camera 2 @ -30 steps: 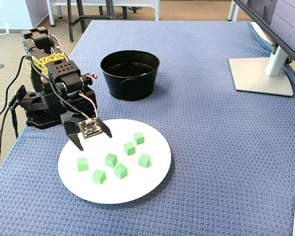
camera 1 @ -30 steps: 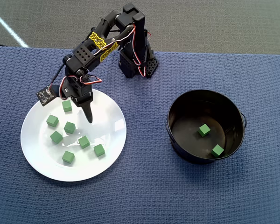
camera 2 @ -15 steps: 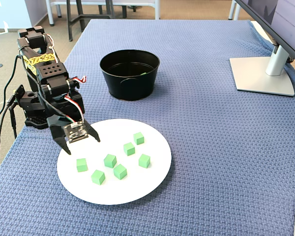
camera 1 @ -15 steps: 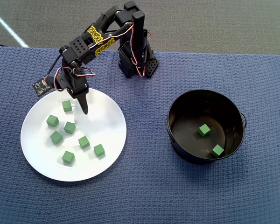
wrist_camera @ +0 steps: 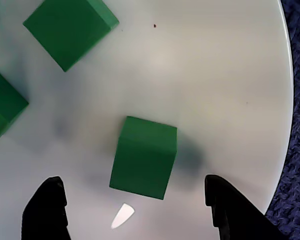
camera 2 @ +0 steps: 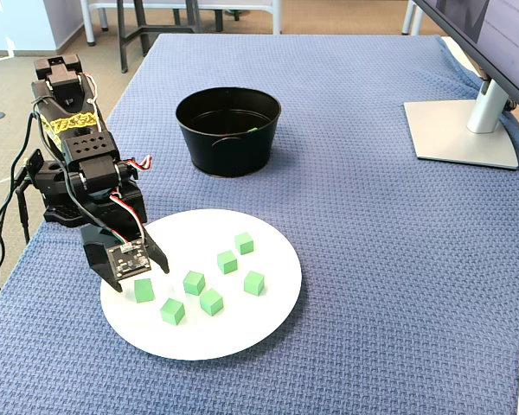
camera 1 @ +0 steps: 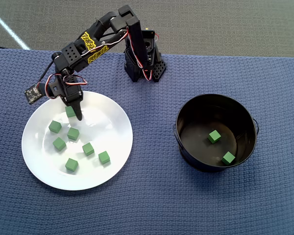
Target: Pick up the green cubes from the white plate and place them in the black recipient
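In your overhead view: seven cubes [camera 1: 88, 148] lie on the plate [camera 1: 115, 117] at left; two cubes [camera 1: 214, 136] sit in the pot [camera 1: 183, 115] at right.

A blue woven cloth [camera 2: 372, 259] covers the table; a monitor stand [camera 2: 463, 130] sits at right, with what may be chair legs [camera 2: 147, 26] behind.
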Robot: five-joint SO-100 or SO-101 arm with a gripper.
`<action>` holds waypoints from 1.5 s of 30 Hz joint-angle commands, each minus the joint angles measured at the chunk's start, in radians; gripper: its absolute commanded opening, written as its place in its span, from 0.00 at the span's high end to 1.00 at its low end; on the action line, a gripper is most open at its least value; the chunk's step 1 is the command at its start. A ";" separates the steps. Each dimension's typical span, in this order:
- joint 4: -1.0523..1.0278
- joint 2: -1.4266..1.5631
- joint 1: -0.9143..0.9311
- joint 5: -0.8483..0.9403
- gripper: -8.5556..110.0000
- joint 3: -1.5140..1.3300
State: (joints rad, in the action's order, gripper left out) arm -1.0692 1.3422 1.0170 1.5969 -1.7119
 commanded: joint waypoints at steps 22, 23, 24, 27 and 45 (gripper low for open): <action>0.117 0.038 -0.040 -0.172 0.93 -0.005; 0.075 0.066 -0.064 -0.213 0.93 -0.003; 0.031 0.100 -0.091 -0.270 0.93 0.005; -0.101 0.239 -0.175 -0.431 0.93 0.018; -0.534 0.896 -1.192 -1.322 0.93 0.106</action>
State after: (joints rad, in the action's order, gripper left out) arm -1.6030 2.1690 -0.0107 0.4034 -1.6766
